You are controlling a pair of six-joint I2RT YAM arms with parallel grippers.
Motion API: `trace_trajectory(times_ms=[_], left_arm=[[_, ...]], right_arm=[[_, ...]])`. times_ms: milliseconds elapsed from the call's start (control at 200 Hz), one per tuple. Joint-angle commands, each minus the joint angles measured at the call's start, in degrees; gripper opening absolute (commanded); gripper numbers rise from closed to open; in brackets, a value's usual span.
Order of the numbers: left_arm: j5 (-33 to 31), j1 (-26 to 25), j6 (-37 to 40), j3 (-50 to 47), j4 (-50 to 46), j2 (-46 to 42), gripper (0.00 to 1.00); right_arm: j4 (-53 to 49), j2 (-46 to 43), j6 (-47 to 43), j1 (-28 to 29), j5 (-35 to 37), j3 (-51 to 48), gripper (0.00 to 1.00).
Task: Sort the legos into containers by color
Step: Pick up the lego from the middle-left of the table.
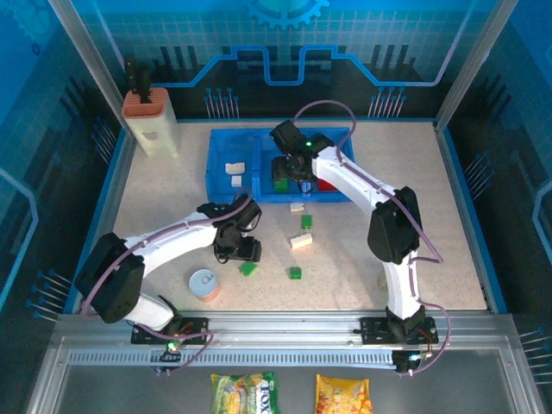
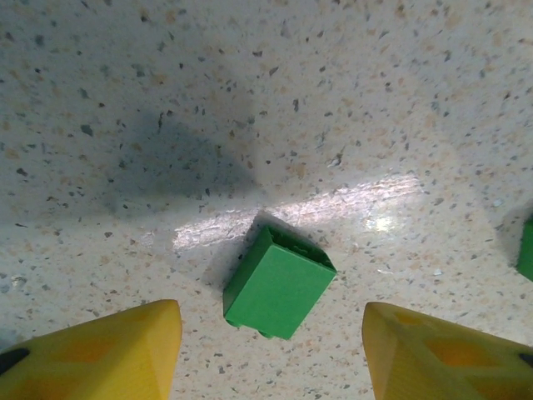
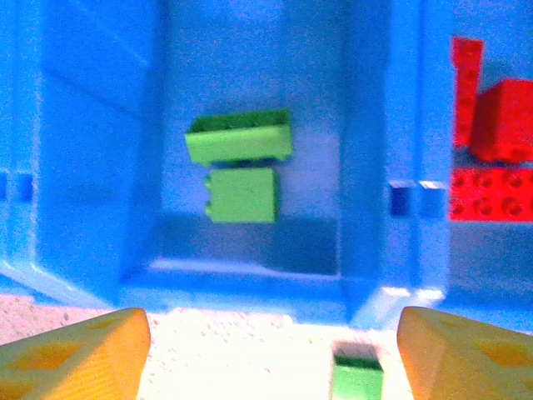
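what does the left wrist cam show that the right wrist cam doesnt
Left wrist: a tilted green lego on the bare speckled table between the jaws, with another green piece at the right edge.
Right wrist: the blue tray, with two green legos in one compartment and red legos in the next one to the right.
Both: yellow jaws standing apart and a green brick loose on the table; the right wrist's loose brick sits at the bottom edge.
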Motion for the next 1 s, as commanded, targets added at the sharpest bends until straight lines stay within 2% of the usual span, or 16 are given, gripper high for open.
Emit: trace_trajectory(times_ms=[0, 525, 725, 995], left_arm=[[0.43, -0.61, 2.43, -0.52, -0.43, 3.08, 0.58], [4.74, -2.99, 4.21, -1.00, 1.45, 7.98, 0.58], [2.94, -5.83, 2.47, -1.32, 0.19, 7.87, 0.57], [-0.67, -8.37, -0.97, -1.01, -0.56, 9.97, 0.50]], right_arm=[[0.61, -4.60, 1.13, -0.57, 1.57, -3.64, 0.79], [0.97, -10.64, 2.67, -0.95, 1.51, -12.88, 0.79], [0.88, -11.47, 2.66, -0.61, 1.91, -14.01, 0.79], [0.27, -12.07, 3.27, 0.18, 2.27, -14.71, 0.79]])
